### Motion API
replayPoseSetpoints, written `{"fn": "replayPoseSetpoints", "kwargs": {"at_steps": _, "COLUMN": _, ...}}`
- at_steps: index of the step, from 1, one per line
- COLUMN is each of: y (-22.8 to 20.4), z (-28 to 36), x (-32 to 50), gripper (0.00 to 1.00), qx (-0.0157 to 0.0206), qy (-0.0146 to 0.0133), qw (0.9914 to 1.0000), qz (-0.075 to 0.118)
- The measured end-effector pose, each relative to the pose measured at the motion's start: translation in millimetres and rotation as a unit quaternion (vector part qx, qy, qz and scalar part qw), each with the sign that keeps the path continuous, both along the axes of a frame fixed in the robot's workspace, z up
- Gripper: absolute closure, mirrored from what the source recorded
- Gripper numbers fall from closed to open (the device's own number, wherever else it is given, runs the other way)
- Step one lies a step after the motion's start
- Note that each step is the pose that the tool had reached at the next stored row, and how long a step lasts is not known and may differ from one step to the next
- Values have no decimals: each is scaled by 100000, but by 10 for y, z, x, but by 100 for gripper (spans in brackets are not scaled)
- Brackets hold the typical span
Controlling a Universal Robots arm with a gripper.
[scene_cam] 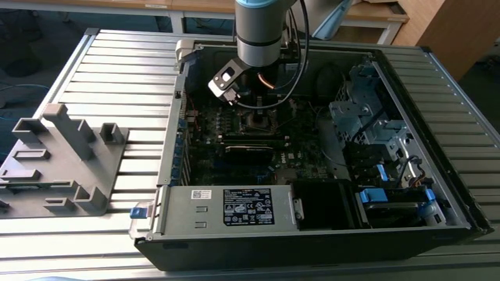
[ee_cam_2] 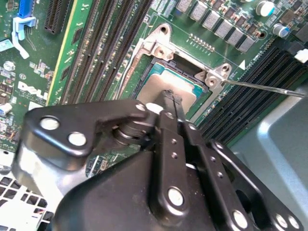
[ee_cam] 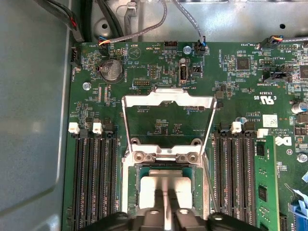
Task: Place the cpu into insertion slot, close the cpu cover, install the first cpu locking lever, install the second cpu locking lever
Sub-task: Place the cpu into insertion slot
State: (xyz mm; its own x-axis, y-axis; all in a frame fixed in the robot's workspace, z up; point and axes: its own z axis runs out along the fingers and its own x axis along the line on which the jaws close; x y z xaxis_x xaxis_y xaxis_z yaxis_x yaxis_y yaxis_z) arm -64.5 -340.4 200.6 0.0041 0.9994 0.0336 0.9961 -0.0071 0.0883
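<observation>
Surface: slatted metal table (scene_cam: 117,70), with an open computer case (scene_cam: 312,249) lying on it.
Arm (scene_cam: 262,29): reaches down into the case, over the motherboard (ee_cam: 144,67).
Gripper (ee_cam_2: 168,96): fingers drawn together, holding nothing.
Cpu (ee_cam_2: 155,87): seated in the socket, directly under the gripper's tips.
Cpu cover (ee_cam: 168,96): swung open, lying back just beyond the gripper.
Locking lever (ee_cam_2: 264,87): thin rod, slanting away from the socket corner beside the gripper.

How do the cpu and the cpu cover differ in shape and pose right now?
The cpu is a solid silver-grey square; the cpu cover is a frame with a square opening. The cpu lies in the socket; the cpu cover is swung open, away from it. Both are silvery metal.
</observation>
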Motion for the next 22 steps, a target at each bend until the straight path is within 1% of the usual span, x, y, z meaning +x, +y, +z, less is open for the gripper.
{"fn": "replayPoseSetpoints", "kwargs": {"at_steps": 1, "y": 0, "z": 0, "x": 0, "gripper": 83, "qx": -1, "qy": 1, "qw": 100000, "qz": -2}}
{"fn": "replayPoseSetpoints", "kwargs": {"at_steps": 2, "y": 0, "z": 1, "x": 0, "gripper": 89, "qx": -2, "qy": 1, "qw": 100000, "qz": 0}}
{"fn": "replayPoseSetpoints", "kwargs": {"at_steps": 6, "y": 0, "z": 1, "x": 0, "gripper": 89, "qx": -30, "qy": -1, "qw": 100000, "qz": 1}}
{"fn": "replayPoseSetpoints", "kwargs": {"at_steps": 8, "y": 0, "z": -2, "x": 0, "gripper": 89, "qx": -359, "qy": 8, "qw": 99999, "qz": -80}}
{"fn": "replayPoseSetpoints", "kwargs": {"at_steps": 9, "y": 0, "z": -2, "x": 0, "gripper": 89, "qx": -440, "qy": 11, "qw": 99999, "qz": -118}}
{"fn": "replayPoseSetpoints", "kwargs": {"at_steps": 22, "y": -1, "z": -20, "x": 0, "gripper": 89, "qx": -456, "qy": 18, "qw": 99999, "qz": -157}}
